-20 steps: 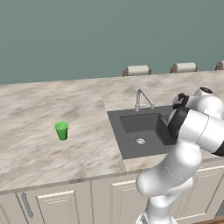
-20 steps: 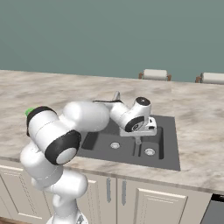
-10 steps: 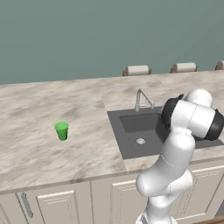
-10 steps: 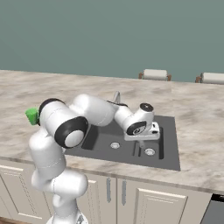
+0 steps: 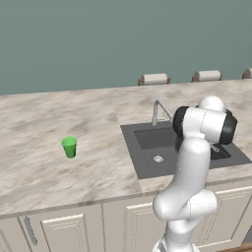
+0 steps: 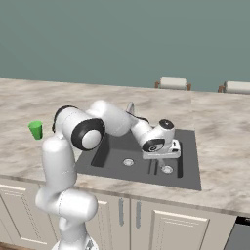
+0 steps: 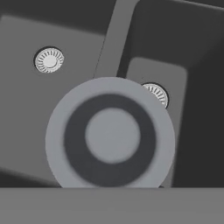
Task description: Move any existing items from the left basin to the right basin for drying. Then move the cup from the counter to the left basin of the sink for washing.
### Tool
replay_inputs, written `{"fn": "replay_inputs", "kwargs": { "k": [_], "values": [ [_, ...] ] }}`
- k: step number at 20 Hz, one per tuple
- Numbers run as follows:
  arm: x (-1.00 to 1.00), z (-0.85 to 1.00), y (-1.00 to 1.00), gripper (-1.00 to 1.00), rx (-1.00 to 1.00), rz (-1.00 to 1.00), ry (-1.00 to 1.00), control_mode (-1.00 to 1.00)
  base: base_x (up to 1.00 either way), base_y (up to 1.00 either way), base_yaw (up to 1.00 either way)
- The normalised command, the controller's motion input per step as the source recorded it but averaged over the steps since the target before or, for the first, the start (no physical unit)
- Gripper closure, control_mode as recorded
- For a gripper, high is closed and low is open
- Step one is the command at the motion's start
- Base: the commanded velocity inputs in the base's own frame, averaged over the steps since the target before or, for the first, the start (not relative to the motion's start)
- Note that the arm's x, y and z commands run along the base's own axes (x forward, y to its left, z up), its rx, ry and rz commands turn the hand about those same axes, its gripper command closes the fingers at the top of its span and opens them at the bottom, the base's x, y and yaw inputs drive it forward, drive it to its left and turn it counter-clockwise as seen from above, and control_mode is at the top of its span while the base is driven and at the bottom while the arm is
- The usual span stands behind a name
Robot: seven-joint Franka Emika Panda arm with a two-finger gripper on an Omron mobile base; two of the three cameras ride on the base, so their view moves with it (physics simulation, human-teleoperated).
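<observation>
Gripper (image 6: 161,158) w/ ring (image 7: 110,133) over sink (image 6: 188,168)

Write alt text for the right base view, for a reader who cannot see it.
A white robot arm reaches from the lower left over a dark grey sink, its gripper hanging above the divider between the two basins. A small green cup stands on the marbled counter at far left, and cream cabinet doors run below.

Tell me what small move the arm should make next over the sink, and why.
Probably shift a little further over the right basin before lowering. In the hand view the round grey item, apparently held in the gripper, overlaps the divider between the basins.
</observation>
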Motion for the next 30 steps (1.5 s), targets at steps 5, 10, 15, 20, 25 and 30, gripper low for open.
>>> {"fn": "replay_inputs", "kwargs": {
  "k": [5,10,15,20,25,30],
  "values": [
    [0.10,-0.30,-0.22,1.00,0.03,0.00,0.00,-1.00,0.00,0.00,0.00],
    [0.10,-0.26,-0.03,1.00,0.03,0.01,0.01,-1.00,0.00,0.00,0.00],
    [0.09,-0.21,0.00,1.00,0.04,0.02,0.01,-1.00,0.00,0.00,0.00],
    [0.12,-0.26,0.00,1.00,0.03,0.02,0.02,-1.00,0.00,0.00,0.00],
    [0.12,-0.29,0.00,1.00,0.02,0.02,0.04,-1.00,0.00,0.00,0.00],
    [0.05,-0.37,0.00,1.00,0.02,0.02,0.04,-1.00,0.00,0.00,0.00]
  ]
}}
